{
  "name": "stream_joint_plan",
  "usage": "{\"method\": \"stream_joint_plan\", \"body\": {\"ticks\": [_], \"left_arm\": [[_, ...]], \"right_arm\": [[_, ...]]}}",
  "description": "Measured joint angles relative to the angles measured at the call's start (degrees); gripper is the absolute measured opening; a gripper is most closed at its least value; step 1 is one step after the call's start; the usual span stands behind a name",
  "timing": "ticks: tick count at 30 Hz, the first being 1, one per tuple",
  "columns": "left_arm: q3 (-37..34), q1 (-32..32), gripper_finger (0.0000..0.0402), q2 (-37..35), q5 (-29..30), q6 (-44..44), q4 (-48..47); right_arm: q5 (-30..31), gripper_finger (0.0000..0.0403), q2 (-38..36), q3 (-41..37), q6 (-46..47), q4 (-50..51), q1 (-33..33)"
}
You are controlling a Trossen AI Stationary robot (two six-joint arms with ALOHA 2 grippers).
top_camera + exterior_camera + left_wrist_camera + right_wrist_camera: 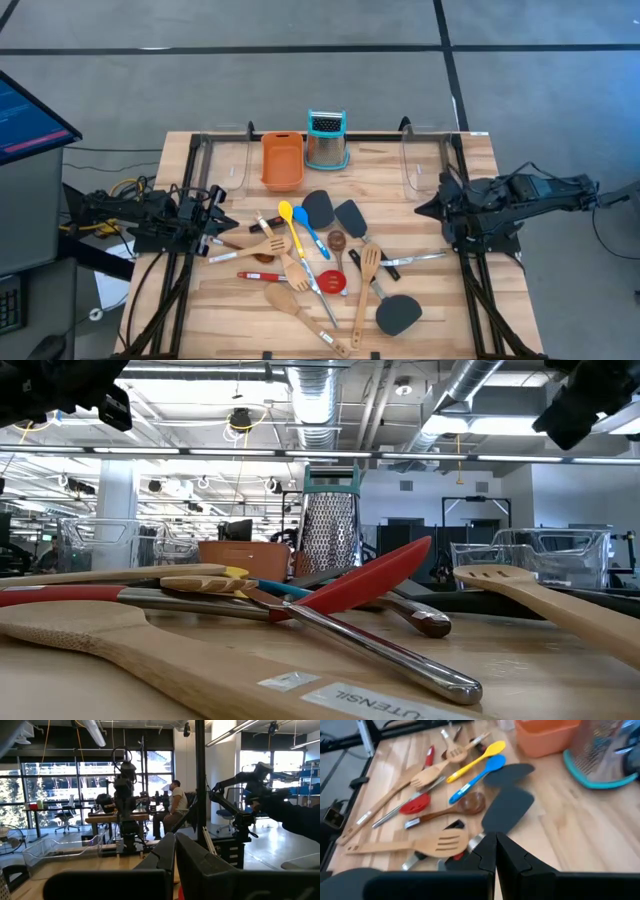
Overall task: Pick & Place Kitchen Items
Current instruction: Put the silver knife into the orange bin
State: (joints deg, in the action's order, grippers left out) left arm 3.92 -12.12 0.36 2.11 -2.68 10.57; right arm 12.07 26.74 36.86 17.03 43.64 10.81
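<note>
Grey floor surrounds a wooden table [420, 200] in the high view. On it the utensils [320, 270] lie scattered and overlapping across the middle and near side: yellow spoon [289, 221], blue spoon [308, 228], red spoon [329, 282], wooden spatulas and black turners. An orange tray [282, 160] and a steel grater [327, 141] stand side by side at the far edge. The left gripper [218, 203] sits at the table's left edge and the right gripper [425, 209] at its right edge; both are closed with nothing in them.

From table height, the low view adds what the top view hides: the red spoon [370, 575] tilts upward across a steel handle [380, 650], with the grater [330, 525] upright behind and a wooden slotted spatula [540, 595] at the right.

Looking level into the room, the left wrist view shows that gripper's fingers [165, 852] pressed together, empty, and a seated person [172, 805] well beyond the table.

Angled down at the table, the right wrist view shows its own fingers [487, 852] together, holding nothing, well above and to the right of a black turner [507, 810] and a slotted wooden spatula [435, 842], with the yellow spoon [480, 757] and blue spoon [480, 772] side by side farther off.
</note>
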Motion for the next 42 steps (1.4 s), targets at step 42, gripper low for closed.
{"method": "stream_joint_plan", "body": {"ticks": [42], "left_arm": [[0.0,-0.02,0.0002,0.0,0.0,0.0,0.02]], "right_arm": [[-8.97,0.0,31.68,0.7,5.61,6.72,-4.27]]}}
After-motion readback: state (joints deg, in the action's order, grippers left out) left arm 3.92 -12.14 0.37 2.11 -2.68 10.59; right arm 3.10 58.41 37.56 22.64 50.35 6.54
